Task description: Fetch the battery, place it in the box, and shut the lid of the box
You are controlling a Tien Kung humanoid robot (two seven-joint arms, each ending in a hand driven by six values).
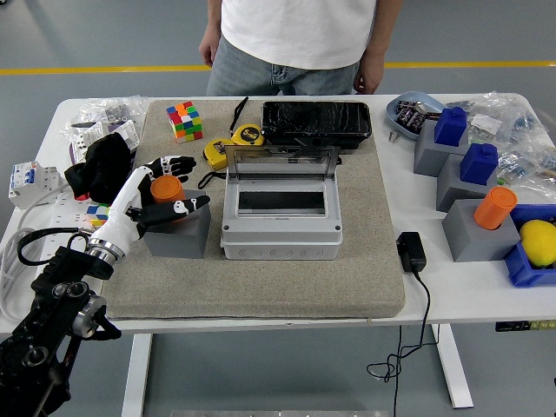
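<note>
Cupping round orange battery [166,188], prob touching: left robot hand [158,193]

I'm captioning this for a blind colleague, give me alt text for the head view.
The left robot hand wraps its fingers around an orange cylindrical battery standing on a grey block, beside an open grey box with its clear lid raised, all on a beige mat. A person stands at the far side.
</note>
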